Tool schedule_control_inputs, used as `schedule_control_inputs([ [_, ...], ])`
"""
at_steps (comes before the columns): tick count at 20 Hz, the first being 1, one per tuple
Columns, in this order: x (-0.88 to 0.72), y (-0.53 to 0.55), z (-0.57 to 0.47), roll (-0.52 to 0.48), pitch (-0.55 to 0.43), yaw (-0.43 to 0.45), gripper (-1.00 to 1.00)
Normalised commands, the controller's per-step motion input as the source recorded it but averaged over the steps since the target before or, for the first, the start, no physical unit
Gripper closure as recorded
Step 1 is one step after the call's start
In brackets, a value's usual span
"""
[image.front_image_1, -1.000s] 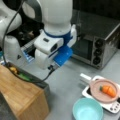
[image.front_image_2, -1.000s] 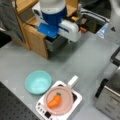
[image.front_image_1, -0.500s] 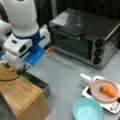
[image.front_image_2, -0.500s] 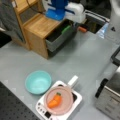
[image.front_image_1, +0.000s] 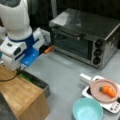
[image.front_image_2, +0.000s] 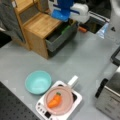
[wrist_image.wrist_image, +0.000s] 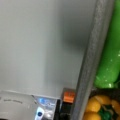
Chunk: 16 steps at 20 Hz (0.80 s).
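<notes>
Hovering over the open drawer, the gripper has taken nothing; jaws' state unclear. Green vegetable and pepper lie inside, untouched.

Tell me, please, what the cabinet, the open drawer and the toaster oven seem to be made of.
The cabinet looks like light wood: a tan, matt top with faint grain lines. The open drawer, below the gripper, seems grey plastic or painted metal; its dull walls leave this open. The toaster oven looks like brushed metal with a soft sheen, and its door is probably dark glass.
</notes>
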Motion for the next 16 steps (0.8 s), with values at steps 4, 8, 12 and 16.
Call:
schedule_control_inputs([
  [4, -0.12, 0.11, -0.37, -0.173, -0.211, 0.092, -1.00],
  [8, -0.07, 0.05, -0.30, -0.133, -0.194, 0.085, -1.00],
  [12, -0.07, 0.02, -0.24, -0.105, -0.158, 0.080, -1.00],
  [16, -0.09, 0.02, -0.16, -0.082, -0.128, 0.074, -1.00],
])
